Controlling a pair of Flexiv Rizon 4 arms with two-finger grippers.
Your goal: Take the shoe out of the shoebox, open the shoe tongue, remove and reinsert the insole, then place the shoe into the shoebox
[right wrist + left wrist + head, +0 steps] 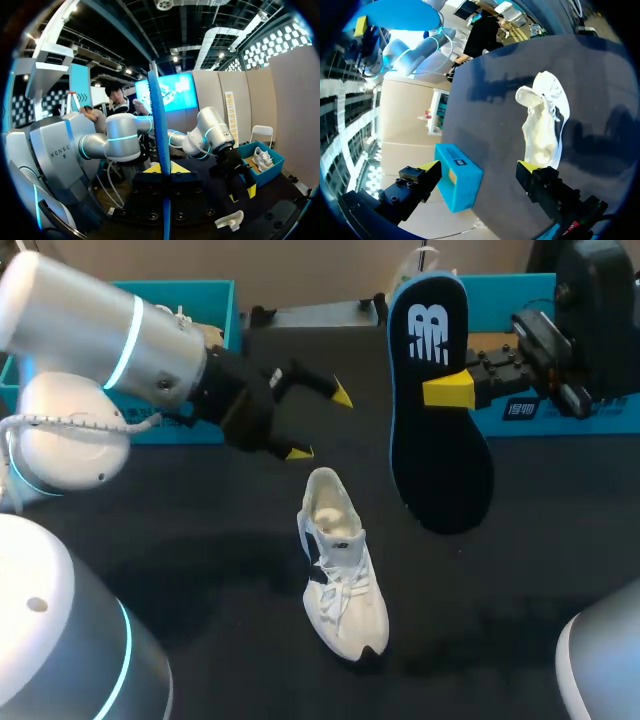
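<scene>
A white shoe (340, 570) lies on the black table (180, 540), toe toward the front edge, its opening empty. My right gripper (448, 390) is shut on a dark insole (440, 450) with a blue rim and holds it upright above the table, right of the shoe. From the right wrist the insole (159, 125) shows edge-on between the yellow tips of that gripper (165, 168). My left gripper (320, 423) hangs open and empty just behind the shoe. In the left wrist view the left gripper (476, 167) has the shoe (542, 125) ahead of its fingers.
A blue shoebox (215, 305) stands at the back left; the right wrist view shows this box (272, 165) with another white shoe (261, 156) in it. A second blue shoebox (520, 415) stands at the back right, under my right arm.
</scene>
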